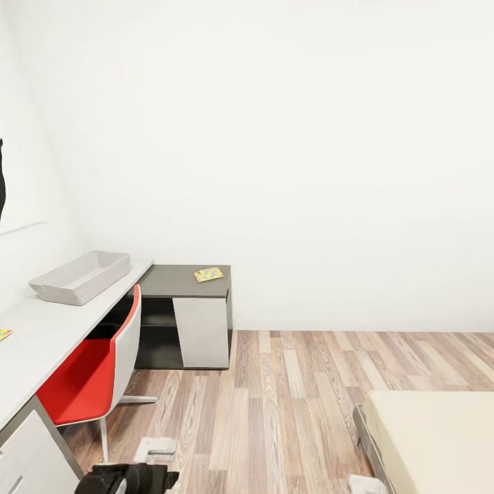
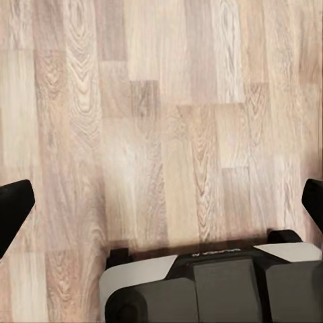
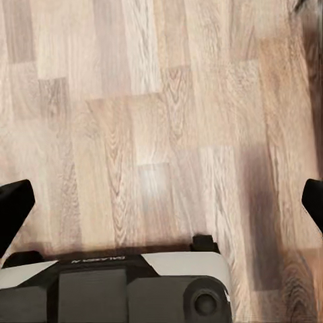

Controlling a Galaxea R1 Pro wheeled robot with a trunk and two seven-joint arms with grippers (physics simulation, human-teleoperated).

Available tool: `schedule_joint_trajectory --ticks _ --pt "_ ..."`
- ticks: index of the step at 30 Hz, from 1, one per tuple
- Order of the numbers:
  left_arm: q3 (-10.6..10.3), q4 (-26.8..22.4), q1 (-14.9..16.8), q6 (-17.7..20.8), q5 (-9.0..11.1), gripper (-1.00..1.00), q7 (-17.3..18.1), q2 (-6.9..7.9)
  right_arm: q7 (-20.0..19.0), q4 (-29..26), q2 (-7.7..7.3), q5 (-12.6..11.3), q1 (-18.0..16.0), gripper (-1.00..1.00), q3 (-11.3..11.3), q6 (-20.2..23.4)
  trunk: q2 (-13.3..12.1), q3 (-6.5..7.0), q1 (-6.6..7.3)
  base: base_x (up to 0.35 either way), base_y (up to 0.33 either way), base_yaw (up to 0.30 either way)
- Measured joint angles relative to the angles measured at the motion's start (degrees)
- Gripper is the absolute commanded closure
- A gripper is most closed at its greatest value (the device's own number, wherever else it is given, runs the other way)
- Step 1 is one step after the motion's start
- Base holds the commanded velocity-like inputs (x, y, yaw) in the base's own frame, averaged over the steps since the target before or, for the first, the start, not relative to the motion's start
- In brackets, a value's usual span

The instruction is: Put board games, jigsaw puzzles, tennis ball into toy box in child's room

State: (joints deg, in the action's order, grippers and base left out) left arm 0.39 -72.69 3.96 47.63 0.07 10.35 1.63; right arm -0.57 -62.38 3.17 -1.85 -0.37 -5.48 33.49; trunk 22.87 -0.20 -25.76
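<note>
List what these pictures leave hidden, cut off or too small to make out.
- Bed, head view: the frame's edges cut it, so most of its top is unseen.
- Colourful item on the table, head view: cut by the frame's edge; kind unclear.
- Toy box, head view: its near wall hides part of the inside.
- Jigsaw puzzle on the dark cabinet, head view: too small for detail.
- Left tool and right tool, wrist views: fingers cut by frame edges, all but the tips.
</note>
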Motion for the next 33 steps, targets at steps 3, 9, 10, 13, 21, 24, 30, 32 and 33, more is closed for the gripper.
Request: schedule_joint_trajectory --ticks 3,9,10,13,21,24,30,32,33 --pt "0.0 -1.8 2.0 1.4 -0.1 -1.0 0.0 0.0 0.0 -5.4 -0.04 -2.6 -0.6 -1.0 0.1 3.3 0.0 -0.01 0.0 0.0 0.0 0.0" --pt "1.1 -2.9 7.4 5.4 -0.2 -1.0 0.0 0.04 0.4 -10.7 -0.06 -6.3 -3.7 -1.0 0.2 8.7 0.0 -0.01 0.0 0.0 0.0 0.0" --pt "2.0 -3.0 8.3 6.4 -0.2 -1.0 0.1 0.04 0.5 -11.0 -0.06 -6.5 -4.3 -1.0 0.2 9.3 0.0 -0.01 0.0 0.0 0.0 0.0" --pt "3.8 -3.1 9.1 7.2 -0.1 -1.0 0.1 0.04 0.6 -11.4 -0.05 -6.7 -4.8 -1.0 0.2 9.7 0.0 -0.01 0.0 0.0 0.0 0.0" --pt "7.9 -3.1 10.9 8.3 0.0 -1.0 1.5 -0.28 1.2 -11.8 -0.05 -6.4 -5.3 -1.0 0.4 9.8 0.0 -0.01 0.0 0.0 0.0 0.0" --pt "7.9 -3.0 11.2 8.5 -0.1 -1.0 2.7 -0.49 1.3 -11.9 -0.02 -6.6 -5.4 -1.0 0.5 9.9 0.0 -0.01 0.0 0.0 0.0 0.0" --pt "7.9 -3.0 11.6 9.6 0.0 -1.0 3.6 -0.34 1.1 -14.0 -0.03 -7.0 -8.6 -1.0 0.5 11.0 0.0 -0.01 0.0 0.0 0.0 0.0" --pt "7.9 -2.8 12.1 10.8 0.0 -1.0 3.7 -0.36 1.1 -14.2 0.03 -7.0 -9.5 -1.0 0.5 11.1 0.0 -0.01 0.0 0.0 0.0 0.0" --pt "7.9 -2.8 12.2 11.0 0.0 -1.0 3.7 -0.39 1.1 -14.1 0.12 -7.0 -9.7 -1.0 0.6 11.1 0.0 -0.01 0.0 0.0 0.0 0.0"
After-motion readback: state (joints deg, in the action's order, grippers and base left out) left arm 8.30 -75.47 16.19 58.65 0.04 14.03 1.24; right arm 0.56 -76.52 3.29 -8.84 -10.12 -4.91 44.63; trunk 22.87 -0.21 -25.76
